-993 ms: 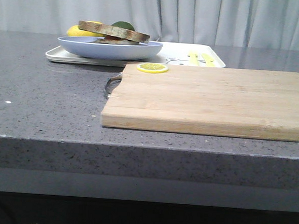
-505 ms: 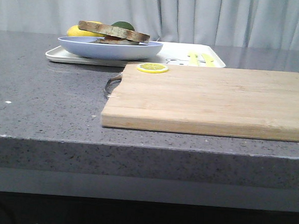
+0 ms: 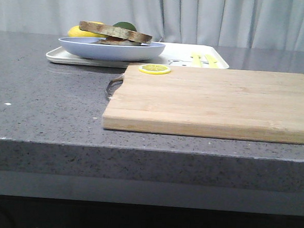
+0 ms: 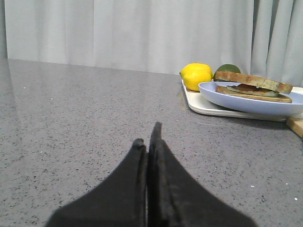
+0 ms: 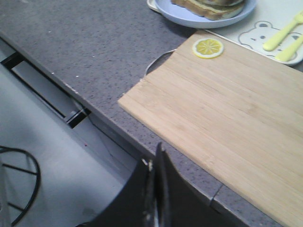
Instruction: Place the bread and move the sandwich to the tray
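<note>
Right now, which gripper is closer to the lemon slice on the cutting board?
Probably the right. The right gripper hangs off the counter's front edge, looking across the cutting board at the lemon slice. The left gripper sits low over bare counter, left of the tray.

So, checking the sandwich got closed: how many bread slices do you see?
2, both on the plate on the tray: top slice over bottom slice, filling between. None elsewhere in view.

One sandwich (image 3: 115, 33), one plate (image 3: 111, 49), one tray (image 3: 186, 55), one cutting board (image 3: 215, 100), one lemon slice (image 3: 154, 69), perhaps two whole fruits.
</note>
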### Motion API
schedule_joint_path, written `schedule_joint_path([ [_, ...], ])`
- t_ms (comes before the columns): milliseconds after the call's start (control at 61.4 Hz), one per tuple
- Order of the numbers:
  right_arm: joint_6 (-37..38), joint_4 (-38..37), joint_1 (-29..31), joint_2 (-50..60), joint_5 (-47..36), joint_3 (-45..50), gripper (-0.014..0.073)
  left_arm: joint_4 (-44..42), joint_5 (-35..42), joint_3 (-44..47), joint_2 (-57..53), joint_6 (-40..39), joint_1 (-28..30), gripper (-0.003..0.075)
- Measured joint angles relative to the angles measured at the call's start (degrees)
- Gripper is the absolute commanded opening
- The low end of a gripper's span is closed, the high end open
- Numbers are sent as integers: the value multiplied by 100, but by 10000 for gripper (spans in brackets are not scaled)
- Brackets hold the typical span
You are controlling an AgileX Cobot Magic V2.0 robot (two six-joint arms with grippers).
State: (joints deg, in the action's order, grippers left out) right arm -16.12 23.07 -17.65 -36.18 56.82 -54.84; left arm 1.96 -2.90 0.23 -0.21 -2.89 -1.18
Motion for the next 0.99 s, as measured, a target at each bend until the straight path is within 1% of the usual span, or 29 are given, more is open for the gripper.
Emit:
schedule_joint_path([
  [65,0,-59,326,207,-155,194,-69,0,0,0,0,0,0,-20],
  [163,0,-246,830,660,-657,669,-69,0,0,0,0,0,0,-20],
  [261,0,-461,1129,1184,-1503,1364,-69,0,0,0,0,0,0,-20],
  [358,0,-555,1252,1695,-2360,2044,-69,0,0,0,0,0,0,-20],
  [488,0,-577,1300,2501,-3541,3225,-69,0,0,0,0,0,0,-20],
  [586,0,-577,1410,2949,-4150,4048,-69,0,0,0,0,0,0,-20],
  [716,0,-577,1537,3388,-4655,4889,-69,0,0,0,0,0,0,-20],
  [847,0,-567,1580,3644,-5062,5467,-69,0,0,0,0,0,0,-20],
  [993,0,-535,1714,3670,-5211,5639,-69,0,0,0,0,0,0,-20],
])
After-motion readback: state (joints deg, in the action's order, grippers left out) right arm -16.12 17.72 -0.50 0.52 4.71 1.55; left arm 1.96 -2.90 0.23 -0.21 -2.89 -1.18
